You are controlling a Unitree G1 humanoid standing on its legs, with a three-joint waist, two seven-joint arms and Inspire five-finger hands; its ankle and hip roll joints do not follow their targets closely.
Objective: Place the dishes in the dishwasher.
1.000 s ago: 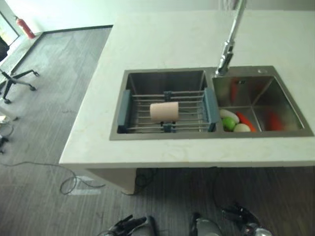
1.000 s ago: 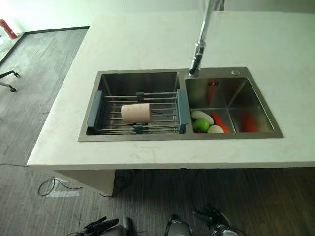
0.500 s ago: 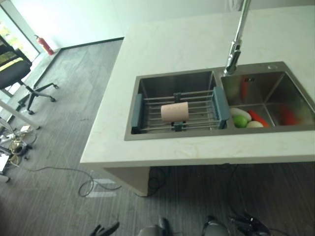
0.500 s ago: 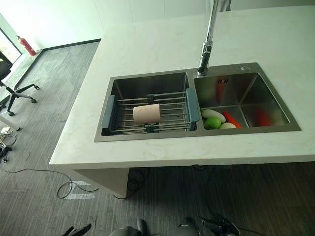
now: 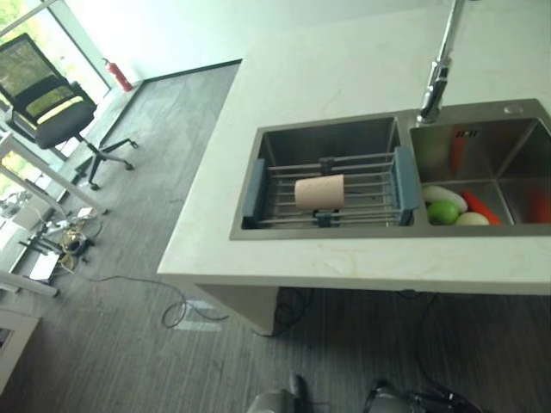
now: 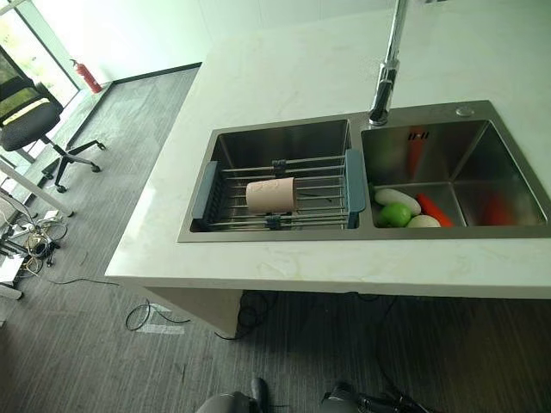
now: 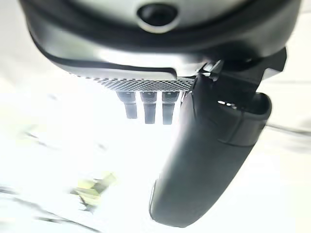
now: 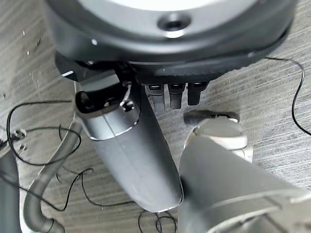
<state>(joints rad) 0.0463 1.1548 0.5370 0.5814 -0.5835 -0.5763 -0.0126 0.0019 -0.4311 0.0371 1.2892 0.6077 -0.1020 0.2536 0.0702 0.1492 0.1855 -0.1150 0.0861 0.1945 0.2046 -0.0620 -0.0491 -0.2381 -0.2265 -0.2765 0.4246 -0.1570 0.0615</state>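
A pale cup (image 5: 319,192) lies sideways on the sink rack (image 5: 379,163), at twelve o'clock; likely light, rigid, best gripped around its body; my right hand hangs relaxed, my left is raised and moving, both empty.

I see a pale beige cup (image 6: 270,195) on a steel-wire rack (image 6: 277,191) with grey-blue ends, in a brushed-steel sink (image 6: 275,142). The table (image 6: 275,77) is cream, faintly veined. A green fruit (image 6: 395,214) lies beside an orange-red carrot (image 6: 435,209). The floor (image 6: 95,327) is grey, striped.
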